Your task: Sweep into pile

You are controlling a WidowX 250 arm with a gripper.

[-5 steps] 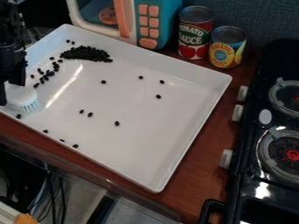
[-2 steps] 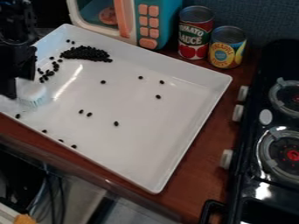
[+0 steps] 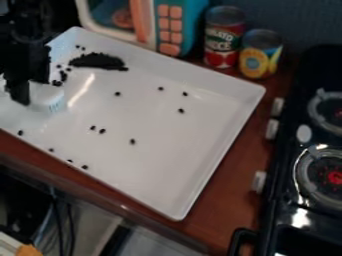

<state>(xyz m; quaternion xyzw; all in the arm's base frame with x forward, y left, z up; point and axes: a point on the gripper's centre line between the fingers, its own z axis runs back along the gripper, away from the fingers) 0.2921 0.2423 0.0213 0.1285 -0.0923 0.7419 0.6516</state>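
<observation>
at left in the frame, the gripper (image 3: 21,95) holds the white brush (image 3: 51,100) between its jaws, over the tray (image 3: 167,170); dark bean pile (image 3: 99,61) upper left, loose beans (image 3: 132,142) scattered.

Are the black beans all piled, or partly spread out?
Partly spread out: a dense pile lies near the tray's far wall, but loose beans dot the middle and near edge.
</observation>
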